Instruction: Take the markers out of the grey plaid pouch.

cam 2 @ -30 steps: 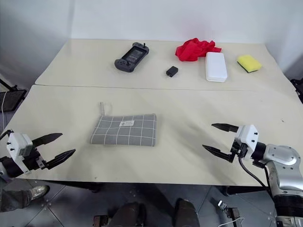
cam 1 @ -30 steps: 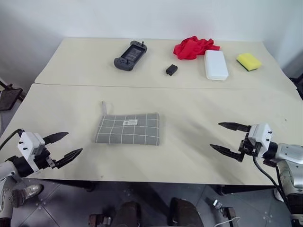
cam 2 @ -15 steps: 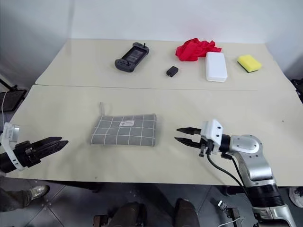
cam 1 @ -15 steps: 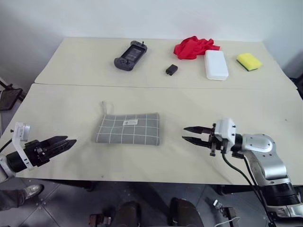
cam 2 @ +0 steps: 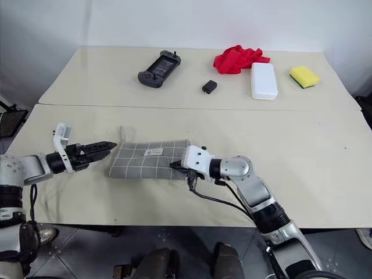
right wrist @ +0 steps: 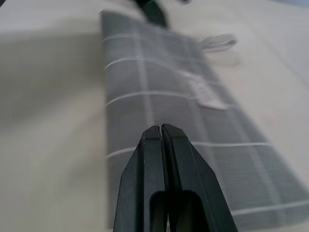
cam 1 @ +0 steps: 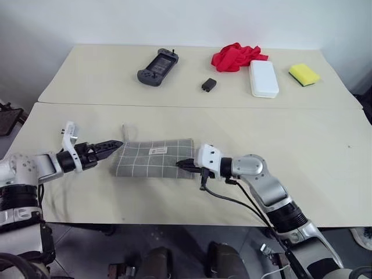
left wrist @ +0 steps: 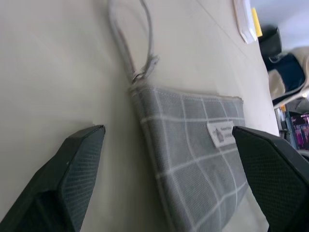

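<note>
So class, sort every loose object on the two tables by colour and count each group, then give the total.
Grey: 1, the grey plaid pouch
Dark grey or black: 2, the game controller and the small black block
Red: 1, the red cloth
White: 1, the white box
Yellow: 1, the yellow sponge
Total: 6

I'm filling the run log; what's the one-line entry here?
pouch: flat on table, closed | left gripper: open at strap end | right gripper: shut at opposite end
</note>
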`<action>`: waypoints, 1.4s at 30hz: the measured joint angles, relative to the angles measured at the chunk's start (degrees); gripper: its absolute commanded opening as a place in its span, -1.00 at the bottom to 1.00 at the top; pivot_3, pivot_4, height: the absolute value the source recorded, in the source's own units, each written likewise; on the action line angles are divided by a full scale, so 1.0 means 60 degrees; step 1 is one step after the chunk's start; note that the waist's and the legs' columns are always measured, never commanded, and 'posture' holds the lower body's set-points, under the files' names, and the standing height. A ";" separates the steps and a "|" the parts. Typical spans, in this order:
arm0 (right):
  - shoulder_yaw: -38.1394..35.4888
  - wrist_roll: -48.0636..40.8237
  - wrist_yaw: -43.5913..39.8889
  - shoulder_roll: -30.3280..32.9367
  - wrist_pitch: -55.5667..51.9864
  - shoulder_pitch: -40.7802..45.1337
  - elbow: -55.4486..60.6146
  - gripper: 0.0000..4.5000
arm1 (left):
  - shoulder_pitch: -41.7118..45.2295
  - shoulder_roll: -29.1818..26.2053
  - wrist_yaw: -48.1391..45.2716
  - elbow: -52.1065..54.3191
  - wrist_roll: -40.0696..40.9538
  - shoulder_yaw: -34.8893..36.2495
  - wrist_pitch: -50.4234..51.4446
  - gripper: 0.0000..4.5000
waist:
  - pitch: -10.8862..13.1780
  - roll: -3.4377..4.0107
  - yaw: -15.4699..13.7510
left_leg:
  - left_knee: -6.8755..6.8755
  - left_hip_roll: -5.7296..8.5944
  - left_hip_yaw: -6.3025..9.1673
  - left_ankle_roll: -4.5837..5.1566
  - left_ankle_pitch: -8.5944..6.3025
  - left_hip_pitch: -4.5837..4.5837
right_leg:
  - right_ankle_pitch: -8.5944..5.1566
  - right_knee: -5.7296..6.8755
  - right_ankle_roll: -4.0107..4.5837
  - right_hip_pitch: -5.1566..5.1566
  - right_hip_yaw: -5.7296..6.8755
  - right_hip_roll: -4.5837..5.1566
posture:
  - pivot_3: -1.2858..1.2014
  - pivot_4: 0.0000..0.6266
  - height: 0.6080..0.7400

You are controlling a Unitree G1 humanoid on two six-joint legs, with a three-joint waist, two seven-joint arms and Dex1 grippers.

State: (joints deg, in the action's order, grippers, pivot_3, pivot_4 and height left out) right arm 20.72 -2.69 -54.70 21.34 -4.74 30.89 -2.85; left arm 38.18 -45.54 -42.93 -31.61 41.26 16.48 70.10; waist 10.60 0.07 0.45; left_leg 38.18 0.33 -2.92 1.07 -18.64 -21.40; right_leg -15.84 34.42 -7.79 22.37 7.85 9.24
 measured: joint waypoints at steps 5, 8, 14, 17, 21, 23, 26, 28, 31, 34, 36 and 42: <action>0.0088 0.0291 -0.0338 0.0240 0.0587 0.0058 -0.0476 -0.97 | 0.0900 0.0371 -0.0453 -0.0676 -0.0450 -0.0760 0.0210 1.00 | -0.0007 -0.0012 -0.0065 | 0.0019 0.0000 -0.0026 0.0001 0.0000 0.0010 | 0.0000 0.0008 0.0000 -0.0004 -0.0026 0.0000 | 0.03 -0.52 1.00; 0.0120 0.0418 -0.0496 0.0397 0.0858 0.0285 -0.0741 -0.97 | 0.1083 0.0496 -0.0931 -0.0691 -0.0580 -0.1251 0.0416 1.00 | -0.0007 -0.0012 -0.0043 | 0.0014 -0.0002 -0.0043 0.0001 0.0000 0.0024 | 0.0000 0.0013 0.0000 -0.0001 -0.0043 0.0000 | 0.03 -0.52 1.00; 0.0200 0.0730 -0.0693 0.0757 0.1412 0.0738 -0.1353 -0.97 | 0.1090 0.0760 -0.1279 -0.0642 -0.0678 -0.1444 0.0544 1.00 | -0.0013 -0.0018 -0.0066 | 0.0031 -0.0004 -0.0043 0.0001 0.0000 0.0029 | 0.0000 0.0024 0.0000 -0.0006 -0.0050 0.0002 | 0.03 -0.52 1.00; 0.0266 0.1099 -0.0833 0.1160 0.2049 0.1052 -0.1905 -0.97 | 0.1005 0.0979 -0.1261 -0.0421 -0.0649 -0.1328 0.0828 1.00 | -0.0016 -0.0024 -0.0076 | 0.0044 -0.0004 -0.0039 0.0002 0.0000 0.0028 | 0.0000 0.0032 0.0000 -0.0011 -0.0051 0.0006 | 0.03 -0.52 1.00; 0.0373 0.1499 -0.1004 0.1356 0.3289 0.1679 -0.2980 -0.97 | 0.0735 0.1452 -0.0758 0.0087 -0.0491 -0.0644 0.1542 1.00 | -0.0018 -0.0024 -0.0048 | 0.0048 -0.0010 -0.0040 0.0002 0.0000 0.0034 | 0.0000 0.0038 0.0000 -0.0011 -0.0054 0.0006 | 0.03 -0.52 1.00; 0.0432 0.1672 -0.1058 0.1414 0.3912 0.2019 -0.3563 -0.97 | 0.0494 0.1762 -0.0420 0.0406 -0.0365 -0.0142 0.1798 1.00 | -0.0018 -0.0025 -0.0047 | 0.0057 -0.0019 -0.0035 0.0002 0.0000 0.0035 | 0.0000 0.0041 0.0000 -0.0016 -0.0054 0.0009 | 0.03 -0.52 1.00; 0.0443 0.1751 -0.1124 0.1416 0.4437 0.2196 -0.4017 -0.97 | 0.0237 0.2001 -0.0107 0.0722 -0.0207 0.0332 0.2068 1.00 | -0.0019 -0.0026 -0.0046 | 0.0065 -0.0026 -0.0026 0.0002 0.0000 0.0036 | 0.0000 0.0043 0.0000 -0.0023 -0.0051 0.0010 | 0.03 -0.52 1.00; 0.0442 0.1754 -0.1142 0.1413 0.4713 0.2230 -0.4203 -0.97 | 0.0153 0.2127 0.0103 0.0776 -0.0161 0.0664 0.2198 1.00 | -0.0020 -0.0027 -0.0039 | 0.0068 -0.0026 -0.0026 0.0002 0.0000 0.0040 | 0.0000 0.0042 0.0000 -0.0028 -0.0049 0.0010 | 0.03 -0.52 1.00; 0.0441 0.1763 -0.1128 0.1406 0.4947 0.2248 -0.4364 -1.00 | 0.0043 0.2170 0.0267 0.0983 -0.0148 0.0816 0.2300 0.83 | -0.0022 -0.0027 -0.0018 | 0.0067 -0.0027 -0.0026 0.0002 0.0000 0.0050 | 0.0000 0.0041 0.0000 -0.0036 -0.0051 0.0009 | 0.03 -0.52 1.00; 0.0440 0.1765 -0.1123 0.1399 0.5036 0.2246 -0.4420 -1.00 | -0.0023 0.2235 0.0554 0.0866 -0.0157 0.1012 0.2319 0.51 | -0.0023 -0.0026 -0.0003 | 0.0067 -0.0034 -0.0027 0.0002 0.0000 0.0052 | 0.0000 0.0041 0.0000 -0.0036 -0.0051 0.0009 | 0.03 -0.52 1.00; 0.0438 0.1775 -0.1110 0.1399 0.5102 0.2244 -0.4436 -1.00 | -0.0035 0.2252 0.0680 0.0702 -0.0160 0.1090 0.2314 0.22 | -0.0024 -0.0026 -0.0002 | 0.0067 -0.0034 -0.0027 0.0002 0.0000 0.0052 | 0.0000 0.0041 0.0000 -0.0036 -0.0051 0.0009 | 0.03 -0.52 1.00; 0.0412 0.1775 -0.1105 0.1427 0.5157 0.2208 -0.4436 -1.00 | -0.0151 0.2266 0.0812 0.0725 -0.0146 0.1016 0.2474 -0.60 | -0.0024 -0.0025 -0.0025 | 0.0068 -0.0036 -0.0026 0.0002 -0.0001 0.0052 | 0.0000 0.0041 0.0000 -0.0039 -0.0052 0.0010 | 0.03 -0.52 1.00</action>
State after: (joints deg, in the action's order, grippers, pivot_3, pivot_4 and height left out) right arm 23.20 7.96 -61.33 29.90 26.20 44.13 -29.47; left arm 37.27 -31.94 -38.06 -27.26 40.38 22.57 84.94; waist 10.46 -0.08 0.30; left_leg 38.59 0.12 -3.07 1.08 -18.64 -21.09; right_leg -15.84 34.67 -7.79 22.14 7.55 9.30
